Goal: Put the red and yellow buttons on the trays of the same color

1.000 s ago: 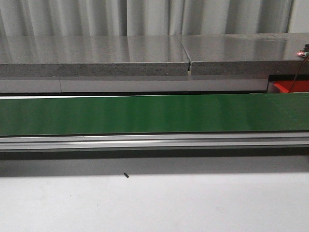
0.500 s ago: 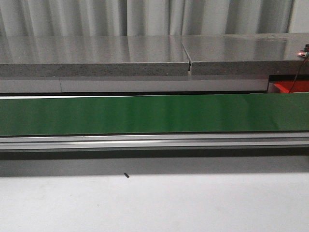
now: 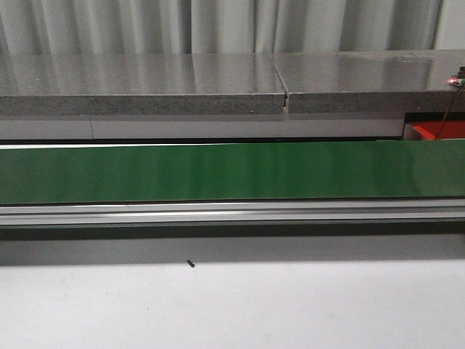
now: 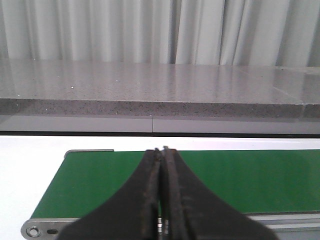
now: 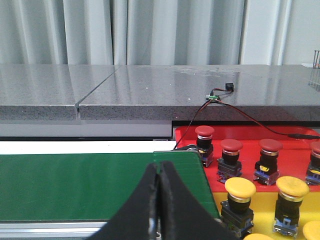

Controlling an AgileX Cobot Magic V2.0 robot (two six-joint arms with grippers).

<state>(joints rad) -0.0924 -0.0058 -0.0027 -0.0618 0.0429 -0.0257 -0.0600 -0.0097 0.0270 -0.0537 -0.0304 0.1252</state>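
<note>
Right wrist view: yellow buttons (image 5: 240,188) beside closed right gripper (image 5: 159,176).

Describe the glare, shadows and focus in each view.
Front view: soft sheen bands on the green belt, a dark shadow strip under its rail, reflections on the grey slab. Left wrist view: the left gripper looms dark, jaws closed; the slab reflects the curtain. Right wrist view: the right gripper is dim, while the red buttons and yellow buttons look sharp.

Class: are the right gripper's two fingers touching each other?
Touching. The right wrist view shows the right gripper with fingers pressed together, nothing between them.
</note>
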